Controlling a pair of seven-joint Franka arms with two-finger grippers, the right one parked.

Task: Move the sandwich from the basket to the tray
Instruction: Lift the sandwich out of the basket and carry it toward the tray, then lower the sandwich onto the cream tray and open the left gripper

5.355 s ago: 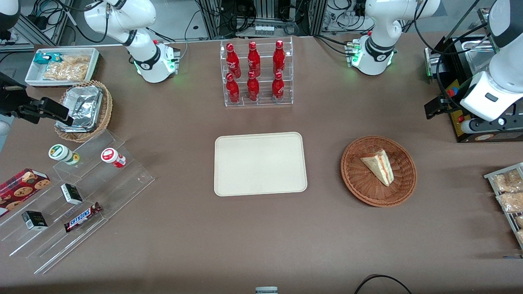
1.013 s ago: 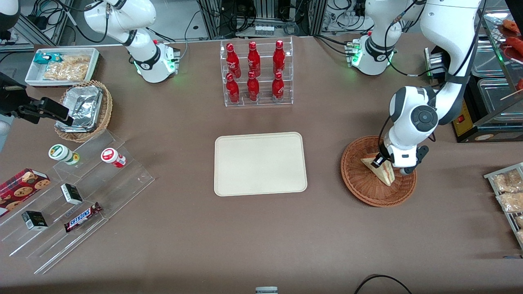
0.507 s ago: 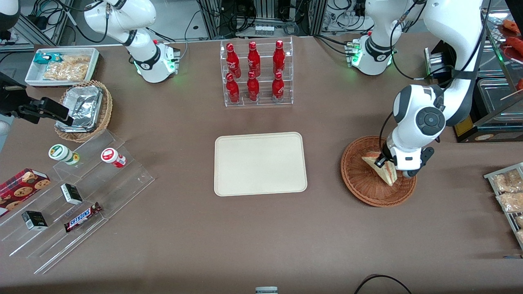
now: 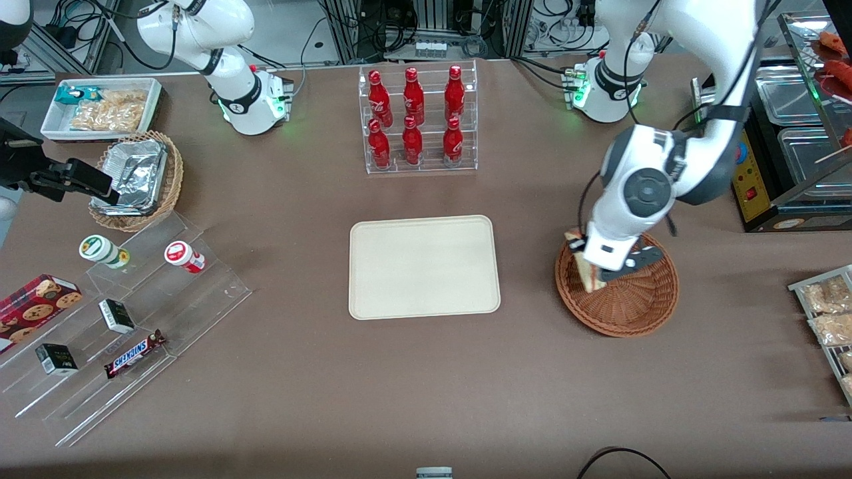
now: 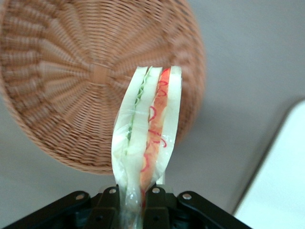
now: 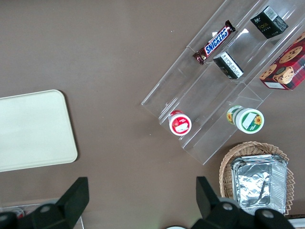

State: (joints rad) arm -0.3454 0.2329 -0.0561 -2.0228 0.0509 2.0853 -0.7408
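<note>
The sandwich [image 5: 148, 128] is getting pinched at its narrow end by the gripper [image 4: 594, 266], jaws clamping both bread faces, so it's hanging in the air above the basket [image 4: 632, 307], over the rim nearest the tray [image 4: 424, 267]. Brown table [image 4: 426, 386] is carrying everything, with cable clutter and equipment racks running along its edge. The tray is lying flat, well apart from the jaws, toward the parked arm's end.
</note>
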